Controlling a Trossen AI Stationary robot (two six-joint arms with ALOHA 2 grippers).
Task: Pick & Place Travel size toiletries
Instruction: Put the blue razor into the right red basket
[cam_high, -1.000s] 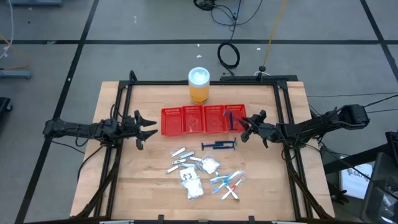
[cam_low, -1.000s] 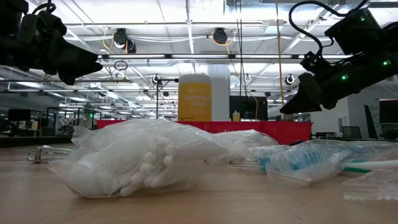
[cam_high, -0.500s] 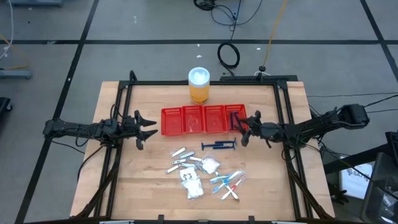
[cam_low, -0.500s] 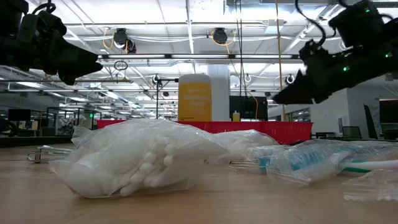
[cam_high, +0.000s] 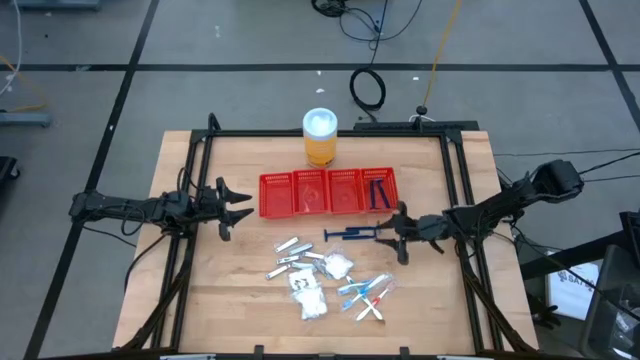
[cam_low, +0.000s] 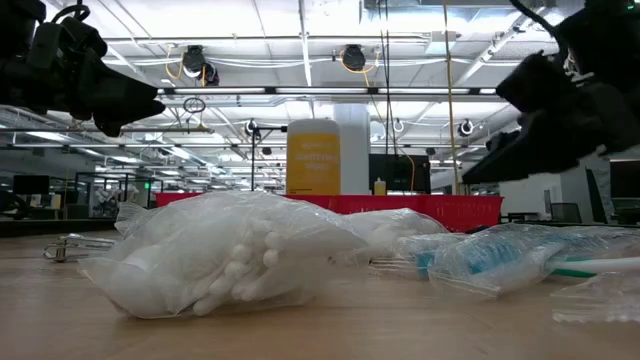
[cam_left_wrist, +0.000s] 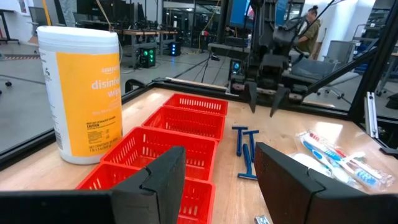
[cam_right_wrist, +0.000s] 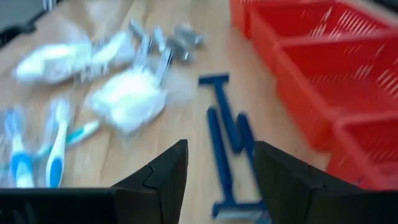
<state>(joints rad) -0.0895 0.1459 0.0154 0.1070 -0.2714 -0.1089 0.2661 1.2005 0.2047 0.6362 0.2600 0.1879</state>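
Two arms reach in over the wooden table (cam_high: 230, 270) from its left and right edges. Toward the far edge stands an orange jar (cam_high: 320, 138) with a white lid, and just in front of it lies a red tray (cam_high: 300, 193) of four compartments in a row; its right-hand compartment holds two dark blue razors (cam_high: 378, 192).

Near the middle of the table, three more dark blue razors (cam_high: 352, 234) lie side by side, long thin handles with crossbar heads. Toward the near edge sit white crinkly packets (cam_high: 312, 297), silvery tubes (cam_high: 290, 256) and blue, red and white sticks (cam_high: 366, 292) in clear wrap, all close together.

The right gripper (cam_high: 401, 235) hangs just beside the loose razors, its fingers apart with nothing between them. The left gripper (cam_high: 232, 208) waits near the tray's left end, fingers likewise apart and empty.
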